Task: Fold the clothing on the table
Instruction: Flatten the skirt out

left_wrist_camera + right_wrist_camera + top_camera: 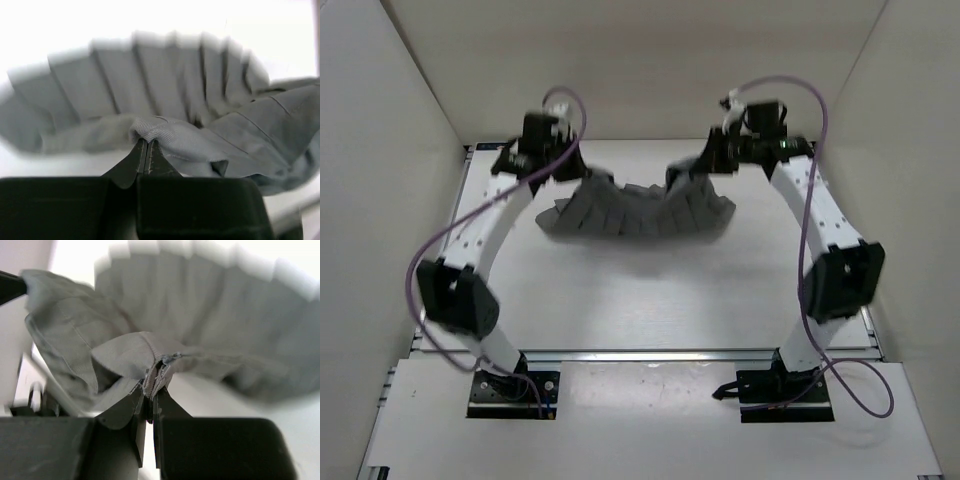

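Observation:
The clothing, a grey pleated skirt, hangs in a sagging arc between both grippers over the far part of the white table. My left gripper is shut on the waistband at the skirt's left end; its wrist view shows the fingertips pinching the ribbed band of the clothing. At the right end my right gripper is shut on a bunched fold of waistband, the grey clothing fanning out beyond the gripper. The pleats hang down toward the table.
White walls close in the table on the left, right and back. A metal rail runs along the near edge by both arm bases. The purple cables loop beside each arm.

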Controlling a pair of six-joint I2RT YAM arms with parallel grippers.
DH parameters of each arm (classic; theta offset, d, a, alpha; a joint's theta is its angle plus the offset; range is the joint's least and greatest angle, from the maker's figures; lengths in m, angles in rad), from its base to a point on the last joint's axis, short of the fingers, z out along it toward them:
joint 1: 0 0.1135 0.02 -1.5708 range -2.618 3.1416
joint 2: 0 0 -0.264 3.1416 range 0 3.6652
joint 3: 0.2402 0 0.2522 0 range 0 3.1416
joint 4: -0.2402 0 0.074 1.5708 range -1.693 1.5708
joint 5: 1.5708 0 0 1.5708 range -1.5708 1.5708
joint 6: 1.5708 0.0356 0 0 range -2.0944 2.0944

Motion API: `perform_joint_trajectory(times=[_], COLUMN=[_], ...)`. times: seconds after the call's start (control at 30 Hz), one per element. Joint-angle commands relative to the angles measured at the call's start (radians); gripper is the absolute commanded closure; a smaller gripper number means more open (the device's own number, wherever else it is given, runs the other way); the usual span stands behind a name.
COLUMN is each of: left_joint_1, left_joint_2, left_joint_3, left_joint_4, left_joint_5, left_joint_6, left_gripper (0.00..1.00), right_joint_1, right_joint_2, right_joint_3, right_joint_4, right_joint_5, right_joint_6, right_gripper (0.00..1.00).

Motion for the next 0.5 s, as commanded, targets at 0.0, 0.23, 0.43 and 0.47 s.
perform_joint_trajectory(times=[0.0,0.23,0.43,0.47], left_joint_1=[0.064,0.108,0.07,0.062], left_joint_2=[0.229,0.094,-0.118,-0.155], left_joint_3=[0.619,0.516,-0.067,-0.188], left_joint_4=[-0.208,-0.047,0.129,0.145], left_joint_5=[-0.065,-0.041,-0.023,-0.023], left_joint_6=[0.128,0.091,0.045,0.031], left_gripper=[1.0,1.0,1.0,1.0], right_joint_1=[-0.028,-0.097,-0.086,-0.074], right_joint_2=[0.279,0.103,-0.081,-0.101], right_joint_3=[0.712,0.452,-0.064,-0.167], right_joint_4=[-0.147,0.073,0.249,0.281], right_joint_5=[0.002,-0.078,-0.07,-0.063], right_joint_6=[-0.072,-0.022,-0.026,-0.018], right_gripper=[1.0,1.0,1.0,1.0])
